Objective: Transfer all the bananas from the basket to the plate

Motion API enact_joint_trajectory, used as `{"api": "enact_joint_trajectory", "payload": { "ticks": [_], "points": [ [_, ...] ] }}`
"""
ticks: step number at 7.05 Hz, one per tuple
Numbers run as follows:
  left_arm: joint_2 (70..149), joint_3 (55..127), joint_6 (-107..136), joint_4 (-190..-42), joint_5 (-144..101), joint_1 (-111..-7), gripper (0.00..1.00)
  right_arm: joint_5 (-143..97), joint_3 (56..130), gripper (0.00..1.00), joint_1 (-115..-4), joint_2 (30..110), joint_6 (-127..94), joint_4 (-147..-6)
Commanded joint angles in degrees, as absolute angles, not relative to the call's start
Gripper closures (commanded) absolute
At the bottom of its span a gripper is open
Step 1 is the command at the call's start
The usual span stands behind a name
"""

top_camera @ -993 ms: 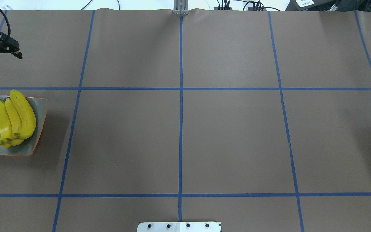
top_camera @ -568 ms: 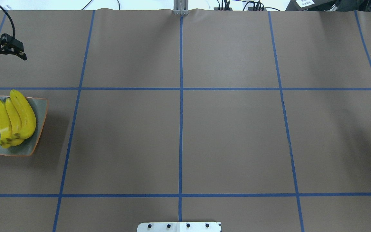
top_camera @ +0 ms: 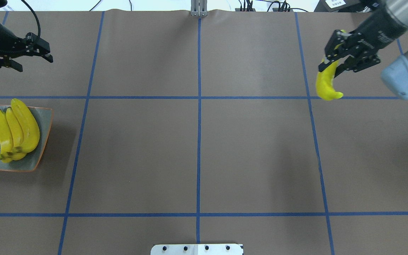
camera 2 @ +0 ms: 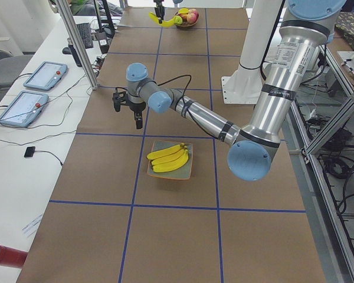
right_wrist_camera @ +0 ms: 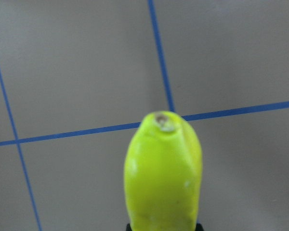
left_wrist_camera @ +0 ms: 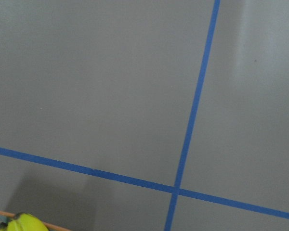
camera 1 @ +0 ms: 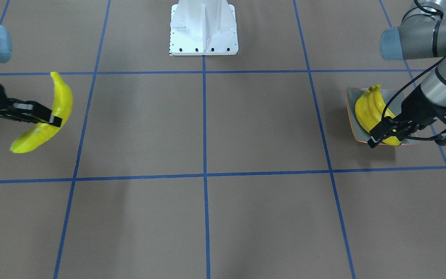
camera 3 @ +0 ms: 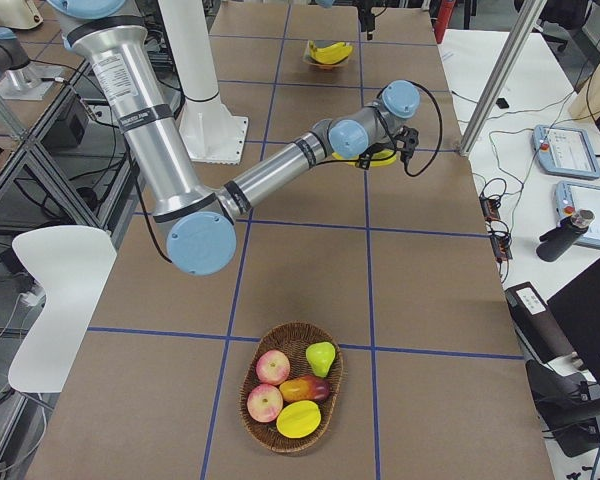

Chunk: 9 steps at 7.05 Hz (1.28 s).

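Transit step: banana (top_camera: 326,85) clamped in right claw (top_camera: 330,68) above table (top_camera: 197,148), likely last; left claw (top_camera: 37,65) apart, empty; next, crossing to plate (top_camera: 44,140).

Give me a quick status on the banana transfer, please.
Right gripper shut on fourth banana, airborne. Left gripper open, hovering near plate. Three bananas on plate.
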<state>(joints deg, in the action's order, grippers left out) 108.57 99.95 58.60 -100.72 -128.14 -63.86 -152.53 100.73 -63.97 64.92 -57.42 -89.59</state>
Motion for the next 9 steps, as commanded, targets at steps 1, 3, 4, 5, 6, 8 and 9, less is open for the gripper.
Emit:
{"api": "enact_joint_trajectory", "payload": {
  "ticks": [1,3,4,5,6,8,9],
  "points": [
    [111.16,100.02,63.68,-100.72,-128.14,-61.8,0.0,-152.14,100.55,1.0,-58.28,59.42,-66.78,-86.15],
    [114.95,102.29,75.36,-102.2,-128.23,-56.54,0.0,-152.23,98.71,1.0,-58.18,59.41,-66.8,-77.83],
    [114.96,103.52,79.85,-108.13,-128.23,-53.9,0.0,-151.79,97.92,1.0,-58.1,59.41,-66.8,-71.78],
    [114.87,103.19,85.9,-115.07,-128.15,-51.27,0.0,-149.0,98.08,1.0,-58.1,59.5,-66.8,-65.89],
    [114.7,103.01,89.44,-119.14,-128.14,-50.2,0.0,-143.23,98.09,1.0,-57.31,60.11,-66.88,-58.96],
    [114.7,103.62,91.66,-121.02,-128.14,-50.1,0.0,-133.56,98.43,1.0,-54.6,60.29,-71.69,-51.02],
    [114.61,103.54,92.02,-122.16,-128.14,-50.1,0.0,-126.89,98.44,1.0,-52.49,60.47,-76.07,-46.1]
  ]
}}
